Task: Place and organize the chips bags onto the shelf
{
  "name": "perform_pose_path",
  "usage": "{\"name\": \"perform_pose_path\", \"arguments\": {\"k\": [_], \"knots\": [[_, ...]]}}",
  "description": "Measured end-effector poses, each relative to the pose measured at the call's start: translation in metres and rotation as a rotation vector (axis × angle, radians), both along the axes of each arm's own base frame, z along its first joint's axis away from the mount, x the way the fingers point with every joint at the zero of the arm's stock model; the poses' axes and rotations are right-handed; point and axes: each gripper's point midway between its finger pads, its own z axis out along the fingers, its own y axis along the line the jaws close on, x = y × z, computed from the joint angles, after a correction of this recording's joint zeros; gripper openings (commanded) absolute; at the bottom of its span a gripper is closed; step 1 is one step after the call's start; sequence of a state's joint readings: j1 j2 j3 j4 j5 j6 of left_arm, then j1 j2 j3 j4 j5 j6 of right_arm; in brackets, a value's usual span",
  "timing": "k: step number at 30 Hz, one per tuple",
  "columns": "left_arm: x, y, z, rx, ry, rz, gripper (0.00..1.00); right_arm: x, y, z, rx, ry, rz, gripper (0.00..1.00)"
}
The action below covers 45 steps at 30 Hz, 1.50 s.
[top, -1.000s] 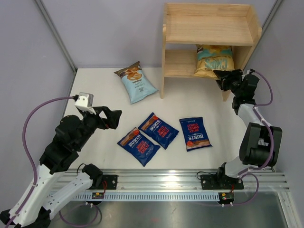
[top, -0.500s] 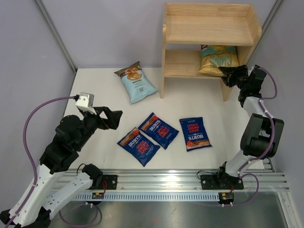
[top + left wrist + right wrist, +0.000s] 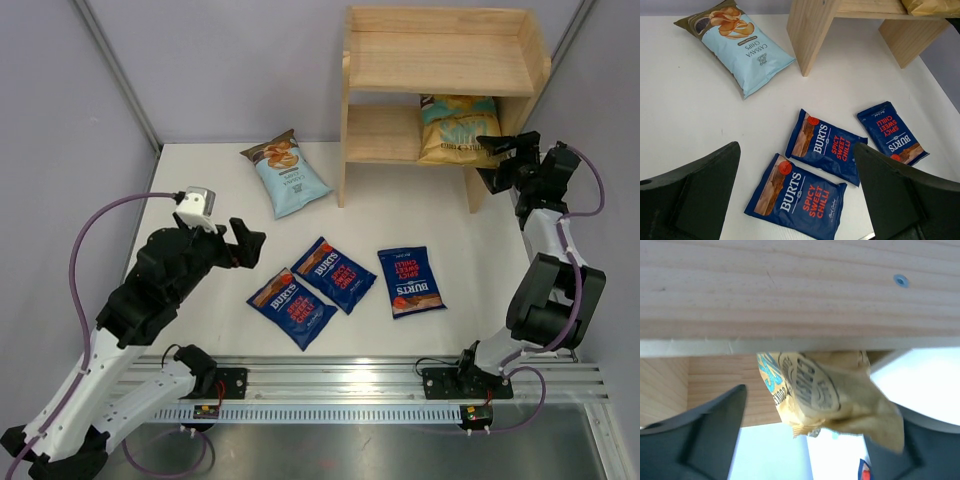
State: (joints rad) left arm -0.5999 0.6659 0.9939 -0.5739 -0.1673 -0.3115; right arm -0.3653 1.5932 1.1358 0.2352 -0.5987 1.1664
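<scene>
Yellow-gold chips bag (image 3: 455, 125) sits on lower shelf (image 3: 430, 60), just beside right gripper (image 3: 493, 160).

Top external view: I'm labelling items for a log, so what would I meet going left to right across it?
In order: left gripper, left Burts bag, middle Burts bag, right Burts bag, yellow bag, right gripper. Omitted, overlapping: light blue bag.

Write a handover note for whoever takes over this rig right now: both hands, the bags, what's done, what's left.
Left hand open above the table, holding nothing.
Right hand open at the right end of the shelf, beside the yellow bag.
Done: yellow bag lies on the lower tier.
Left: three Burts bags and the light blue bag, on the table.
</scene>
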Motion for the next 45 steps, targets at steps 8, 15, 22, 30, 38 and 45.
{"name": "perform_pose_path", "arguments": {"k": [8, 15, 22, 30, 38, 45], "knots": [[0.007, 0.000, -0.008, 0.041, 0.057, 0.024, 0.99, -0.026, -0.001, -0.010, -0.073, 0.058, -0.026, 0.99], [0.028, -0.001, -0.017, 0.072, 0.137, 0.110, 0.99, -0.058, 0.005, -0.009, -0.180, 0.081, -0.021, 0.99], [0.062, 0.006, -0.028, 0.022, 0.220, 0.240, 0.99, -0.092, 0.015, 0.015, -0.333, 0.033, 0.018, 1.00], [0.122, 0.018, -0.043, -0.138, 0.287, 0.312, 0.99, -0.146, 0.046, 0.036, -0.417, -0.056, 0.077, 0.99], [0.206, 0.025, -0.087, -0.238, 0.411, 0.309, 0.99, -0.167, 0.109, 0.057, -0.365, -0.234, 0.277, 0.99], [0.282, 0.048, -0.147, -0.349, 0.497, 0.293, 0.99, -0.161, 0.131, 0.030, -0.135, -0.205, 0.403, 0.99]]}}
